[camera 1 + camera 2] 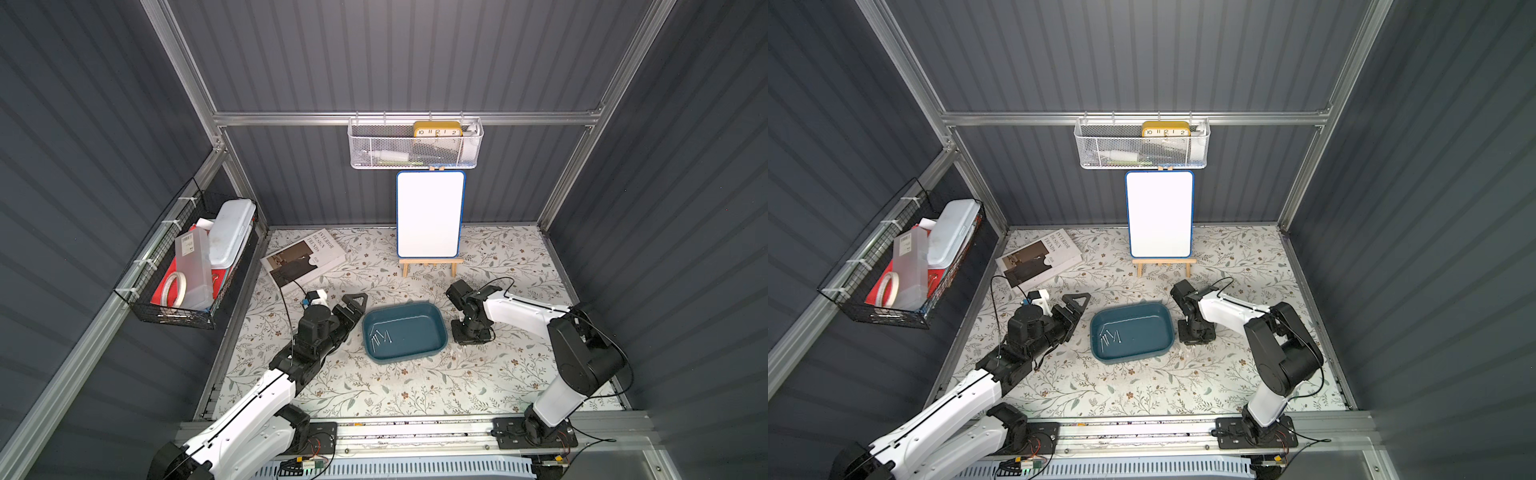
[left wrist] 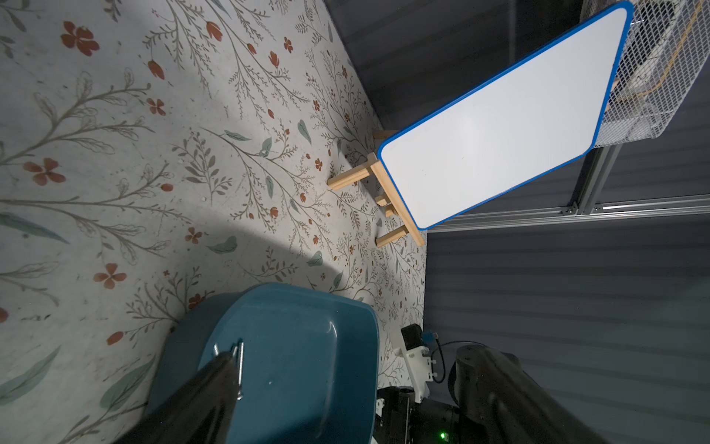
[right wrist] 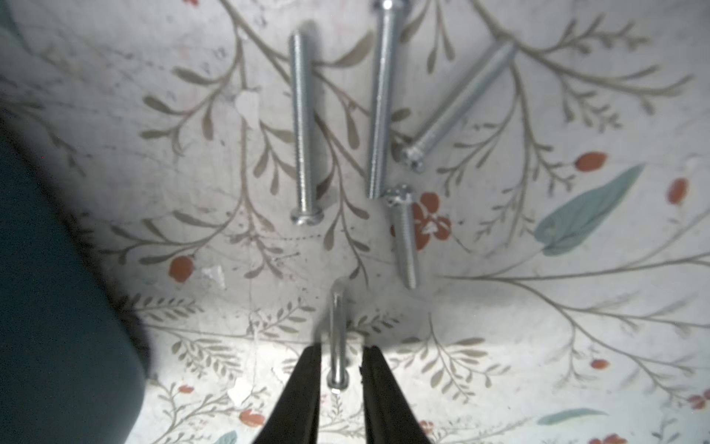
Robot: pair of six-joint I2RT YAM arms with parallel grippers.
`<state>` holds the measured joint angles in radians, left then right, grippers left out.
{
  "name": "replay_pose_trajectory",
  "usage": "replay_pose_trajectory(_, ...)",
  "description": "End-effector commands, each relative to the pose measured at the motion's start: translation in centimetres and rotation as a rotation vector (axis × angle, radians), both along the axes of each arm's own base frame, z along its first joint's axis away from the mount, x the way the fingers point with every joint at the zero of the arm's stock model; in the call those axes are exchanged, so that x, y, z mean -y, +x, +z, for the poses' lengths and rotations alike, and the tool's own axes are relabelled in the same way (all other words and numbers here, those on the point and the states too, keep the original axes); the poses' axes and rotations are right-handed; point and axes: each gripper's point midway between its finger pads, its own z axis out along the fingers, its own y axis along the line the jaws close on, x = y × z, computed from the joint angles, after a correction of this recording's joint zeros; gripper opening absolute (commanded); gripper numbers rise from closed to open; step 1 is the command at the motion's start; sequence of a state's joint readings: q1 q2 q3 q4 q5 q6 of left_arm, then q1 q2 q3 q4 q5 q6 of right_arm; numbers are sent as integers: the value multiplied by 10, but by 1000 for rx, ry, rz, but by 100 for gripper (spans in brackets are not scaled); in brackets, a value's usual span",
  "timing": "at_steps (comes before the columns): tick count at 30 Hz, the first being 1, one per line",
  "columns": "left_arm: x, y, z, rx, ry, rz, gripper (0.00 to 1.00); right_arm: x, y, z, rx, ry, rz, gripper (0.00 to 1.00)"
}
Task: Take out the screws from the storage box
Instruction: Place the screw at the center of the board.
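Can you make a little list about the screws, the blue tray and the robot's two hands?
Tray: shallow dark teal plastic tray, on the flowery table mat
Inside it: small cluster of thin silver metal screws
Outside it: five silver screws lying on the mat
Right gripper: fingers open, one of those screws loose between them
Left gripper: fingers wide open, empty

Your left arm [image 1: 257, 399] and right arm [image 1: 519, 309] wore glossy white shells on their long links, with bulky black housings at the joints. Thin black cables [image 1: 284, 307] ran loosely along both. Each arm stood on a black base plate [image 1: 536, 434] with fine reddish wires beside it. The left gripper [image 1: 360, 309] had black, triangular open-frame fingers [image 1: 356, 295]. The right gripper [image 3: 338, 353] showed tapering black fingertips [image 3: 305, 384].
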<state>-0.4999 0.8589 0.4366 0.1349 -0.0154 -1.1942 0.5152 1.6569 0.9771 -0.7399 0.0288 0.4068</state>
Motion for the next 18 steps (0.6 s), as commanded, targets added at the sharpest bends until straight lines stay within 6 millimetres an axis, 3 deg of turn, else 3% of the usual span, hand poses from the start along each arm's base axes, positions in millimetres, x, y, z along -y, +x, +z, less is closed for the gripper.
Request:
replay_pose_trajectory(1, -2, -1, 7, 29, 14, 2, 99, -5, 8, 33, 72, 37, 6, 26)
replay_pose_trajectory(7, 4, 0, 19, 61, -8, -26, 99, -13, 12, 78, 166, 120, 28, 28)
replay_pose_trajectory(11, 3, 1, 13, 41, 2, -13, 99, -20, 15, 104, 219, 136, 45, 34)
replay_pose_trajectory(14, 3, 0, 10, 35, -7, -14, 99, -42, 16, 118, 239, 147, 100, 36)
replay_pose_trajectory(18, -2, -1, 7, 17, 13, 6, 99, -88, 13, 125, 243, 115, 234, 36)
